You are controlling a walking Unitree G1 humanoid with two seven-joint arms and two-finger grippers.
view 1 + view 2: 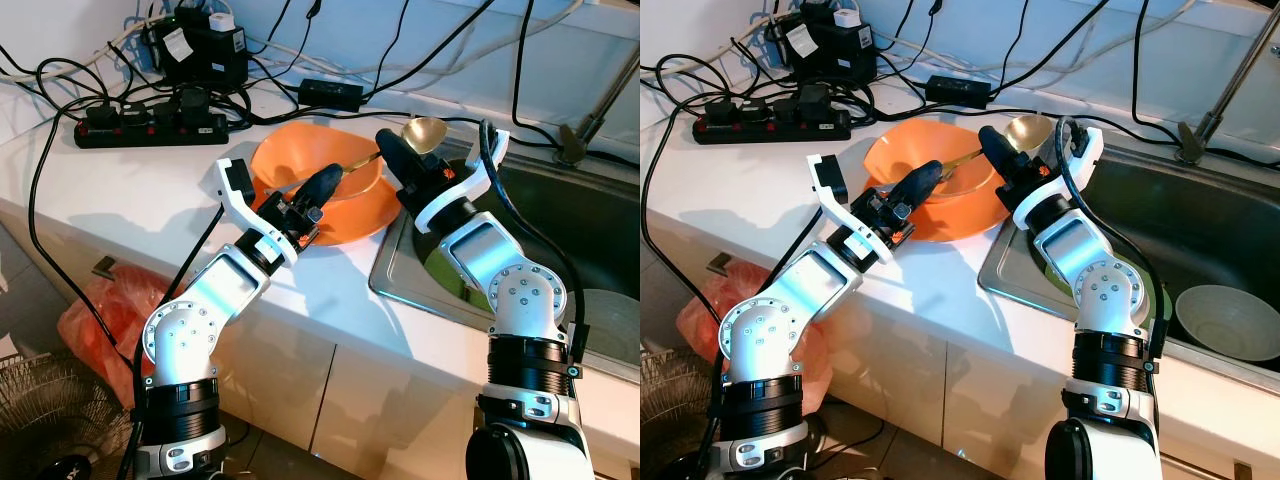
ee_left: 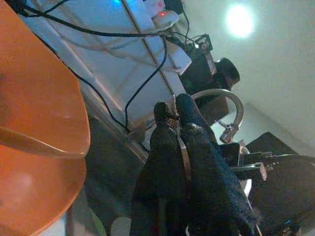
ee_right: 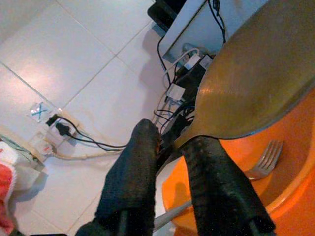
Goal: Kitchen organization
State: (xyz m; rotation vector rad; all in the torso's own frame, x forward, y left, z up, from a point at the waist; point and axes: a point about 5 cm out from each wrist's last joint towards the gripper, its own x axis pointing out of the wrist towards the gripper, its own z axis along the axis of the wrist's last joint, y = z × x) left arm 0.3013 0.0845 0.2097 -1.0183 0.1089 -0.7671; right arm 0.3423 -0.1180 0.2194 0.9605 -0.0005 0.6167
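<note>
Nearest the camera, the two silver arms are rising from the robot's body over the edge of the white desk (image 1: pixel 120 190). The left gripper (image 1: pixel 322 184) is reaching over the near rim of the shallow orange plastic bowl (image 1: pixel 300 150), its jaws closed on the thin metal handle of the long utensil (image 2: pixel 184 156), as the left wrist view shows. The right gripper (image 1: pixel 395 152) is standing at the bowl's far right rim, beside the stainless steel sink (image 1: pixel 1230 230); its jaws are holding the neck of the large brass-coloured ladle (image 1: pixel 425 133), whose round bowl is sitting just beyond the fingertips (image 3: pixel 147 137). The orange bowl is resting on another orange dish on the desk between the two grippers, touching the sink's left edge. The right wrist view is showing a silver metal fork (image 3: pixel 266 157) lying inside the orange bowl. A pale round ceramic bowl (image 1: pixel 1228 320) is lying in the sink basin, well apart. Farther back, a black power strip (image 1: pixel 150 125) and tangled black cables (image 1: pixel 320 70) are lying along the wall, with a chrome tap (image 1: pixel 1230 85) rising behind the sink.
</note>
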